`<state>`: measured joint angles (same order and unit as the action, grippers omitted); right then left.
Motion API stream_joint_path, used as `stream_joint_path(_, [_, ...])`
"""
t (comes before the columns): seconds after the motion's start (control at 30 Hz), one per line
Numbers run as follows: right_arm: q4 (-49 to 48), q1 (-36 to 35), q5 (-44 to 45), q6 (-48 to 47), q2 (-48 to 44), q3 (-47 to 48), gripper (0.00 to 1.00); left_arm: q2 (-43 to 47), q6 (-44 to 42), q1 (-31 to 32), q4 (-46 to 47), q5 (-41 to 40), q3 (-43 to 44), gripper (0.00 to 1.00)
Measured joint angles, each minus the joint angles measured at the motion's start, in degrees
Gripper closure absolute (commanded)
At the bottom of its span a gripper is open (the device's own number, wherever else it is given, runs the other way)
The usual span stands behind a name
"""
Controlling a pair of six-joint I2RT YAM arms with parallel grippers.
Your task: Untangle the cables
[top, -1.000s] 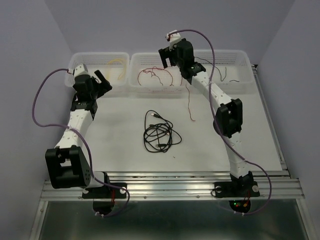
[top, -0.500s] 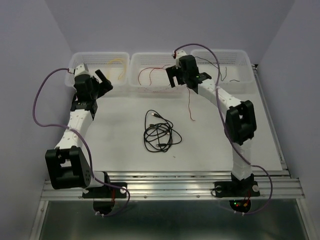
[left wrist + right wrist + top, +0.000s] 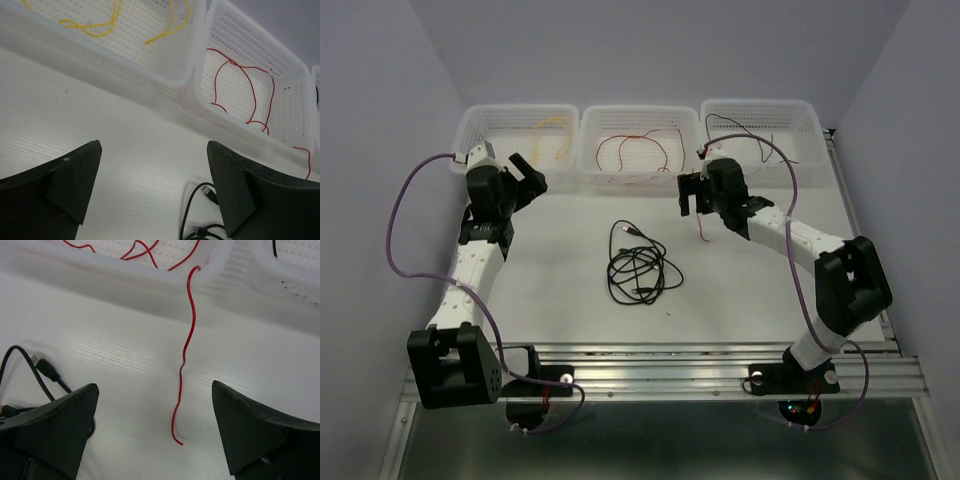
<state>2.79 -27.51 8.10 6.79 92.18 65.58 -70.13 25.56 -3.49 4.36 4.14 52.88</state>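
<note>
At the centre of the white surface the black cable lies in a loose coil. Upper middle of the frame, the red cable sits in the middle basket, one end trailing over its rim onto the surface near the right fingers, which are spread wide and empty. The yellow cable lies in the left basket; the left fingers are likewise spread, holding nothing

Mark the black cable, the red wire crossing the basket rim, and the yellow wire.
black cable (image 3: 44, 366): right wrist view, plug end.
red wire (image 3: 189, 335): right wrist view, hanging mid-strand.
yellow wire (image 3: 165, 35): left wrist view, curved strand.
</note>
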Motion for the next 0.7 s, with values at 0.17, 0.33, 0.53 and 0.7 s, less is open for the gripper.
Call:
stream_joint_path(0.17, [-1.9, 0.0, 2.3, 1.1, 8.9, 1.2, 0.05, 2.4, 0.9, 0.1, -0.1, 0.5, -1.6, 0.01])
stream_joint_path(0.33, [-4.0, 0.0, 5.0, 1.8, 16.1, 5.5, 0.37, 2.8, 1.4, 0.3, 0.0, 1.0, -1.6, 0.01])
stream_joint_path(0.53, [-8.0, 0.0, 10.5, 2.6, 21.4, 8.7, 0.80, 3.5, 1.5, 0.4, -0.4, 1.0, -1.6, 0.01])
stream_joint_path(0.7, [-10.4, 0.0, 13.8, 2.5, 21.4, 8.7, 0.99, 4.7, 1.5, 0.4, -0.5, 1.0, -1.7, 0.01])
